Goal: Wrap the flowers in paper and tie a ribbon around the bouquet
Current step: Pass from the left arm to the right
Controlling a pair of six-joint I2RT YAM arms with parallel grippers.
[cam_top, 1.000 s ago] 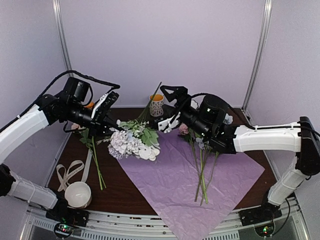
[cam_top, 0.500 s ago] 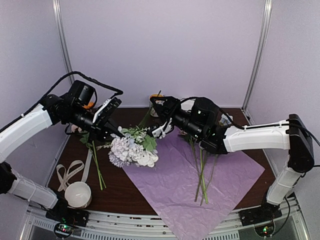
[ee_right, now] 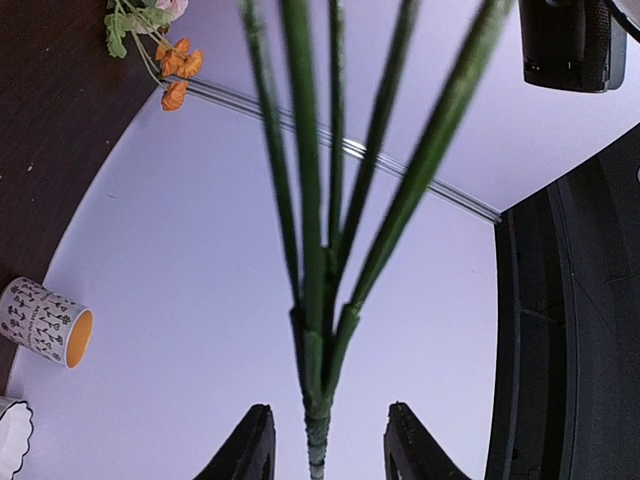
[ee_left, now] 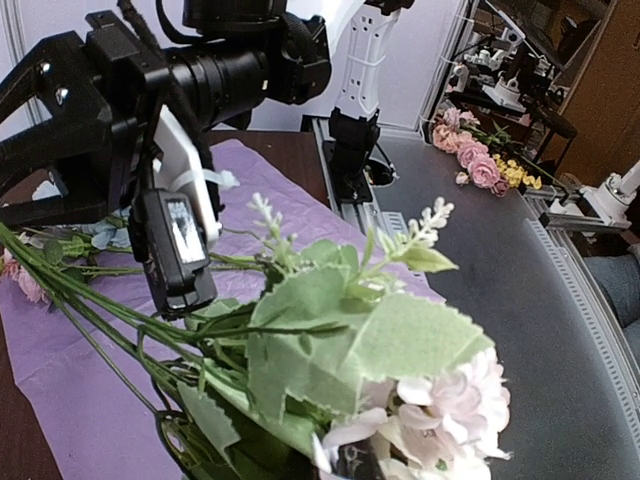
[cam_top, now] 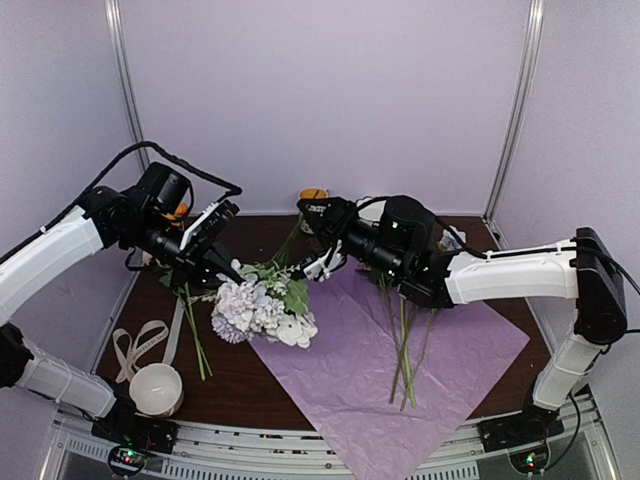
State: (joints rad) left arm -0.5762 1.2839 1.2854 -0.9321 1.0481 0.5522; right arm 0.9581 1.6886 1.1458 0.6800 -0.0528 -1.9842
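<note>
Above the left edge of the lilac paper [cam_top: 380,370], the left gripper [cam_top: 228,265] was clamped on the flowers [cam_top: 262,305], holding them aloft, apparently so the right gripper [cam_top: 324,262], fingers apart astride the green stems [ee_right: 318,300] without pinching, could take them.

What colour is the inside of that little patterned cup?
Orange inside; the cup is white with small dark figures. The right wrist view shows it best.
</note>
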